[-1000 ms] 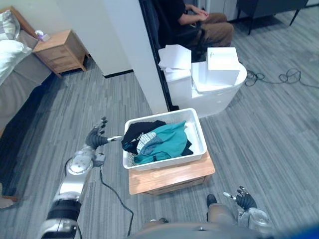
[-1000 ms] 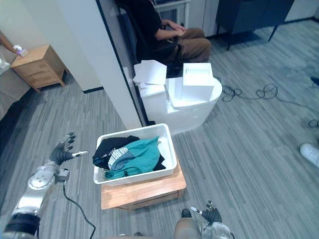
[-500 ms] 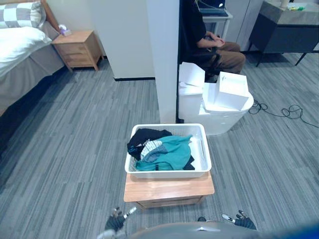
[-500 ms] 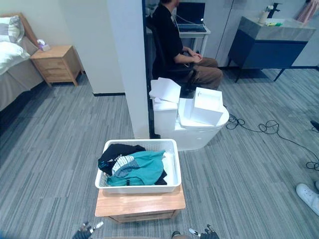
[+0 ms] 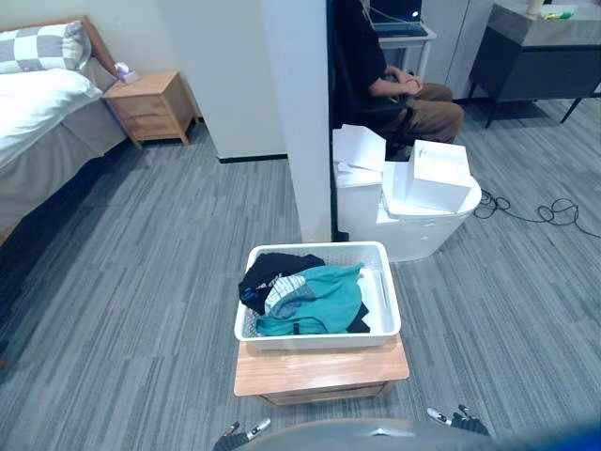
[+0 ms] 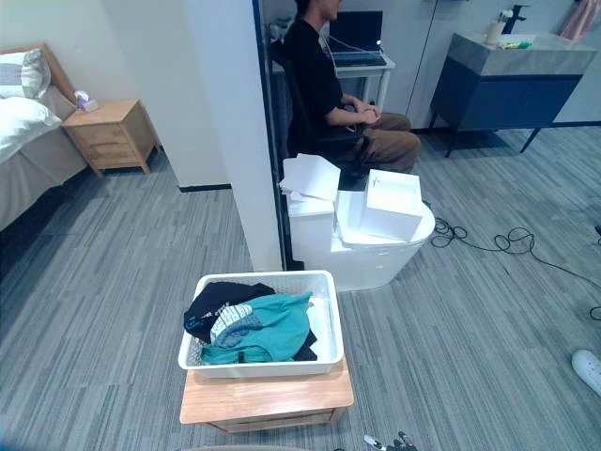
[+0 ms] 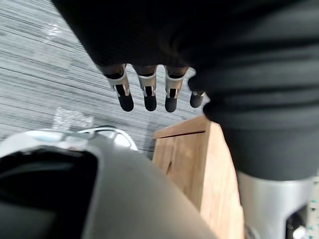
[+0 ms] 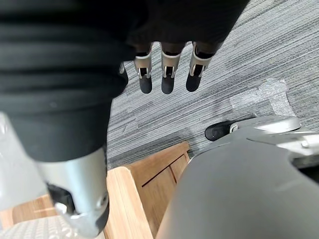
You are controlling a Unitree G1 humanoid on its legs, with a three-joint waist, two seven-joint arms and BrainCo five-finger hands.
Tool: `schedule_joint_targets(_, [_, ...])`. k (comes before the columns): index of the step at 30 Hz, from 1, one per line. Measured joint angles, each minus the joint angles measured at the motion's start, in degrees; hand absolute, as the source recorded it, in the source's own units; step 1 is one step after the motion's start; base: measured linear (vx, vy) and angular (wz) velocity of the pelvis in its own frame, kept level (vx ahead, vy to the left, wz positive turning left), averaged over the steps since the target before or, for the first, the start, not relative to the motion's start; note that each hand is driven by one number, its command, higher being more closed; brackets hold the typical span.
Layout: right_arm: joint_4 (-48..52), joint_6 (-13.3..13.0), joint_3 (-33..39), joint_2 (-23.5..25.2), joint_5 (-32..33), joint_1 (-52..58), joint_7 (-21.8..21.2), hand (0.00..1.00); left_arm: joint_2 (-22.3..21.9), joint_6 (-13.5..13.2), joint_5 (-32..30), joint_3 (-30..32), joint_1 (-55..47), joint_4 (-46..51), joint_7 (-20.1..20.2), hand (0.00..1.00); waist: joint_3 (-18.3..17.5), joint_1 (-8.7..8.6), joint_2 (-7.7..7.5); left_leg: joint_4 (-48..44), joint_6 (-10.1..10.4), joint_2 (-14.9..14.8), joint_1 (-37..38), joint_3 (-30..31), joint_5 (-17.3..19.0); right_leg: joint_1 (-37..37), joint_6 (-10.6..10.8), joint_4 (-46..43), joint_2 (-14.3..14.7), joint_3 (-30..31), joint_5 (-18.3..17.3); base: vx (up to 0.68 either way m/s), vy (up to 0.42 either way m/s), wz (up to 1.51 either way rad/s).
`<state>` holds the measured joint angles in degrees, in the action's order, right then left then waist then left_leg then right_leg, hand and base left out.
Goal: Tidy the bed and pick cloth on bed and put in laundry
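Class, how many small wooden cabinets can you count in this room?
2. The far cabinet stands beside the bed; the near cabinet sits under the white laundry basket. Others may be hidden behind the pillar.

We see a bright, evenly lit room; shadows are soft, and the floor (image 5: 150,282) darkens only close along the bed (image 5: 42,113).

- Home-like bedroom: bed (image 5: 38,101) with white duvet, checked pillow (image 5: 42,47), wooden nightstand (image 5: 150,103).
- White basket (image 5: 319,340) of clothes (image 5: 319,296) on a low wooden stand (image 5: 319,369).
- Person (image 6: 329,85) seated at a laptop desk (image 6: 362,59) behind a partition.
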<state>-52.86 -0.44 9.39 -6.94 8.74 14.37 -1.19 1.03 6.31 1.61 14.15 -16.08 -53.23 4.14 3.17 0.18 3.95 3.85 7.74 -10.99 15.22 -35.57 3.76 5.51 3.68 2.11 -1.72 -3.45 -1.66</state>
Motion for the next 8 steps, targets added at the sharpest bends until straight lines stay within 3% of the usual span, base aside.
schedule_joint_targets(8, [-0.4,0.1,0.3,0.1,-1.2,0.0,-0.1,0.0,0.8,4.5,2.4,-0.2,1.4,-1.1,0.7,0.0,-0.3,0.71,-0.25,0.0,0.4,-0.1,0.7,-0.3,-0.2,1.1,-0.7,1.8,0.6,0.4,0.7,-0.03,-0.063,-0.03])
